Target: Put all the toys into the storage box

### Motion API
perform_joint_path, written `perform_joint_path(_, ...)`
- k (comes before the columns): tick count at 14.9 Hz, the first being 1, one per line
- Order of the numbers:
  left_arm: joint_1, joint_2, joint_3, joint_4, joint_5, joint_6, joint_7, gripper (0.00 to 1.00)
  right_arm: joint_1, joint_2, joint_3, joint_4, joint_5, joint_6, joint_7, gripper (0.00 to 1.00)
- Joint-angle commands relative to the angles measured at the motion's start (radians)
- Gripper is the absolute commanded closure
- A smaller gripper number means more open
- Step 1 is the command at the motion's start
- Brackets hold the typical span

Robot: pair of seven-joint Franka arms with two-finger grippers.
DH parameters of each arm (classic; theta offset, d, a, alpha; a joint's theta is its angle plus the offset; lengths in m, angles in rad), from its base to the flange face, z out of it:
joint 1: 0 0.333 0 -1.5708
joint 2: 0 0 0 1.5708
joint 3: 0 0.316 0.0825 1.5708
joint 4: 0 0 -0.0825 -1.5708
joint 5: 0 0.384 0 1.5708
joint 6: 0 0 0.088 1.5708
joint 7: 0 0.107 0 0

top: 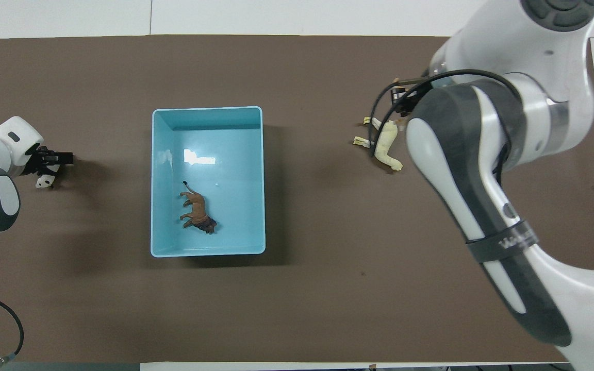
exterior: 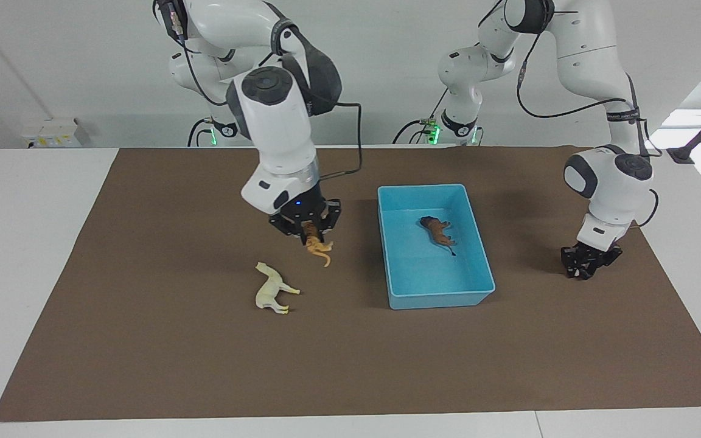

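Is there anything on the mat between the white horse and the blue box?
No. Between the horse and the box the overhead view shows only bare brown mat.

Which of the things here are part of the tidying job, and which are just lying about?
Part of the job:
- storage box
- lion, in the box
- tiger, held by the right gripper
- horse, on the mat
- panda, under the left gripper

Just there:
- brown mat
- white table
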Motion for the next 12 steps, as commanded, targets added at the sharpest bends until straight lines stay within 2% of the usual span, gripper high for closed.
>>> perform_joint_path(1, 0.001, -0.003, -0.001, 0.056, 0.012, -0.082, -0.003, 1.0, 0.084, 0.052, -0.009, 0.034, 0.023, 0.044, 0.076, 1.0)
perform_joint_path(5, -0.043, 0.01, -0.002, 0.225, 0.011, -0.295, -0.072, 1.0, 0.198, 0.152, -0.014, 0.036, -0.001, 0.17, 0.19, 1.0)
perform_joint_path(7, -0.084, -0.003, -0.001, 0.316, 0.009, -0.442, -0.146, 1.0, 0.243, 0.199, -0.017, 0.04, -0.011, 0.236, 0.231, 1.0)
perform_joint_path(10, -0.143, -0.004, -0.008, 0.44, -0.035, -0.634, -0.27, 1.0, 0.267, 0.21, -0.012, 0.036, -0.041, 0.276, 0.251, 1.0)
perform_joint_path(12, -0.192, -0.01, -0.007, 0.46, -0.052, -0.682, -0.356, 1.0, 0.273, 0.207, -0.011, 0.03, -0.032, 0.282, 0.254, 1.0)
